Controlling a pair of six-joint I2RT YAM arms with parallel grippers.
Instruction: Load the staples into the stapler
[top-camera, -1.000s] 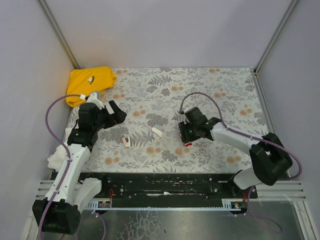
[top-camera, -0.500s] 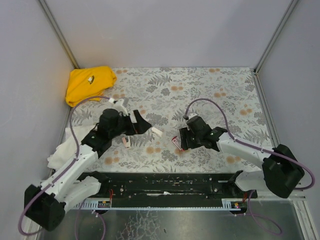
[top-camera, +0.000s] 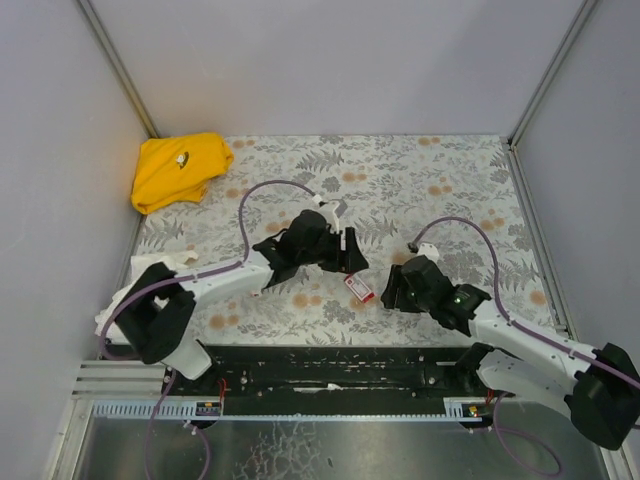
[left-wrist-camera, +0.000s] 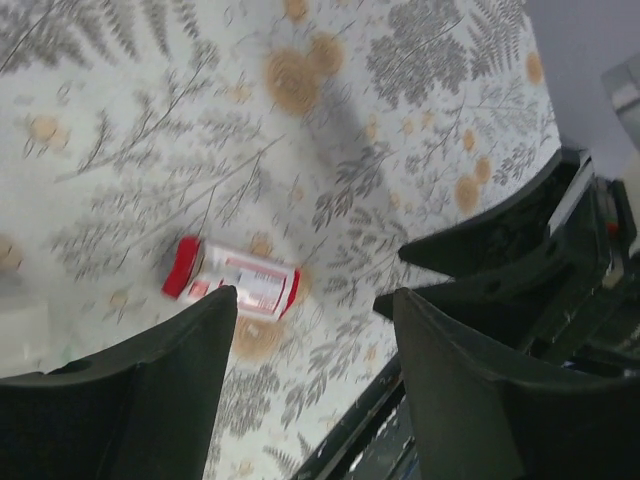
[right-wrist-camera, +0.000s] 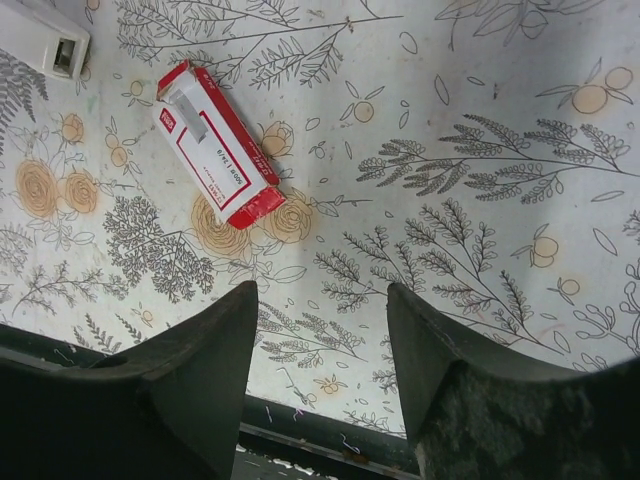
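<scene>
1. The yellow cloth (top-camera: 180, 168) is lying well to the far left of the staple box (top-camera: 358, 288), on a corner of the floral mat (top-camera: 450, 190).
2. The left gripper (left-wrist-camera: 312, 302) is hovering just left of the box, its fingers standing apart with nothing between them.
3. The box is lying flat between the two grippers. Its long axis is running diagonally from far-left to near-right, with red at both ends.
4. The right gripper (right-wrist-camera: 322, 295) is hovering just right of the box, its fingers likewise standing apart and empty.

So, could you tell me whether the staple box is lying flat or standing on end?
Lying flat: the staple box rests on its broad face, label up, on the patterned table.
</scene>
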